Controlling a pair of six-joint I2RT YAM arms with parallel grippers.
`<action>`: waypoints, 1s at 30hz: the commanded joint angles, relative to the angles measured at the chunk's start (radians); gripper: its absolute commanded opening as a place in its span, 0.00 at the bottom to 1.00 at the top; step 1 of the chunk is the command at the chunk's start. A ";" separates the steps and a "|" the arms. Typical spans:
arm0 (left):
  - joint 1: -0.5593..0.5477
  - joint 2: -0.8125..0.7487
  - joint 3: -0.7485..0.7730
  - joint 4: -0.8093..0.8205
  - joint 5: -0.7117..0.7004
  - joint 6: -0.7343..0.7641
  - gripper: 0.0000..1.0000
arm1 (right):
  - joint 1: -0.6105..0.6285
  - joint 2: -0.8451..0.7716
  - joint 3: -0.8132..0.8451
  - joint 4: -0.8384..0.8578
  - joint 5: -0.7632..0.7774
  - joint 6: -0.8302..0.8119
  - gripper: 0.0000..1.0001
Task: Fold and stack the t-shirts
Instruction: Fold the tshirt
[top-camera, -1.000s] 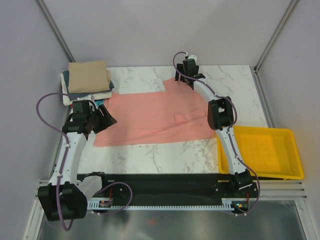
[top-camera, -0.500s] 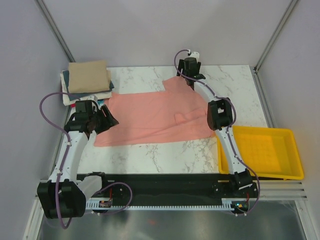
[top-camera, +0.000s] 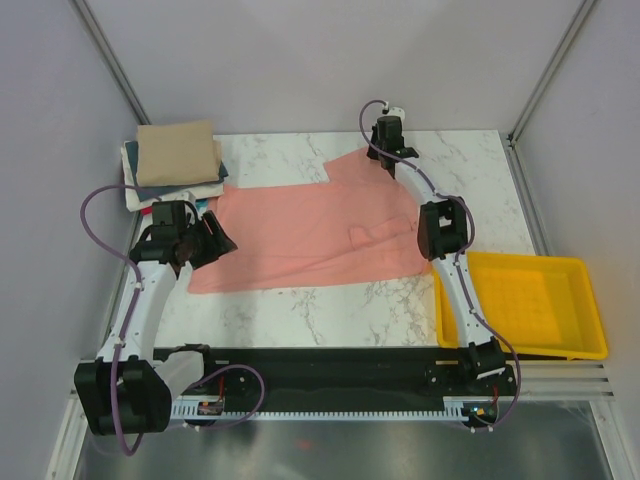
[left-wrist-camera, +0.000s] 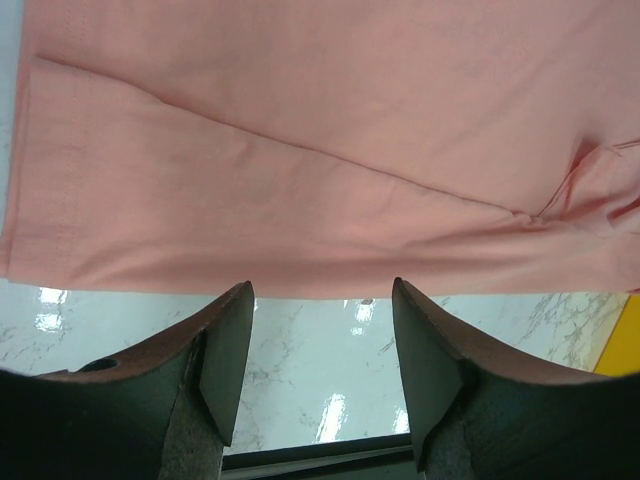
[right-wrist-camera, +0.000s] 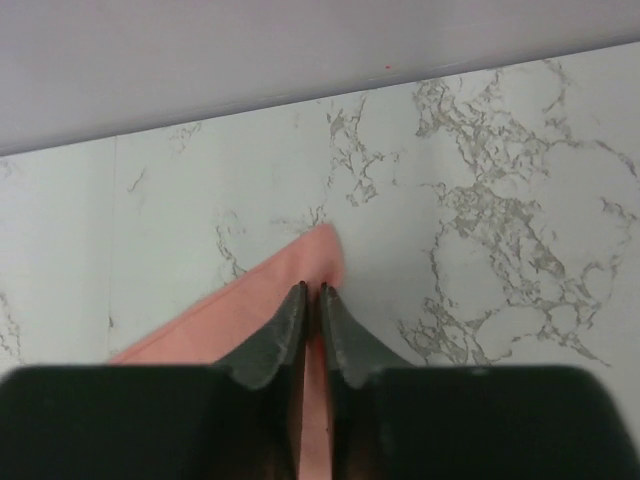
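Right hand (right-wrist-camera: 311, 290) pinched on the far corner of large plain salmon-pink cloth t-shirt (top-camera: 300, 235), spread flat on white marble table (top-camera: 330, 305). Left hand (left-wrist-camera: 320, 290) gapes over near hem, holding nothing. First fold starting; next probably needs left to grip, then both lift across.

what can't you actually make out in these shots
- Top view: the pile under the tan t-shirt shows only edges, so its count and folds are unclear.
- Right wrist view: the right fingers cover the corner of the pink t-shirt, hiding how much cloth they pinch.
- Left wrist view: the pink t-shirt runs off the top and side edges.
- Top view: the right arm hides some of the left part of the yellow tray.
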 joint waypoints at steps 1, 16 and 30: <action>-0.004 0.004 0.001 0.007 -0.007 0.042 0.64 | 0.007 -0.003 0.001 -0.065 -0.035 0.014 0.12; -0.021 -0.036 -0.022 -0.018 -0.143 -0.100 0.62 | 0.096 -0.612 -0.732 0.357 -0.089 -0.167 0.00; -0.041 0.029 -0.340 0.275 -0.186 -0.274 0.60 | 0.173 -1.275 -1.564 0.410 -0.003 -0.157 0.00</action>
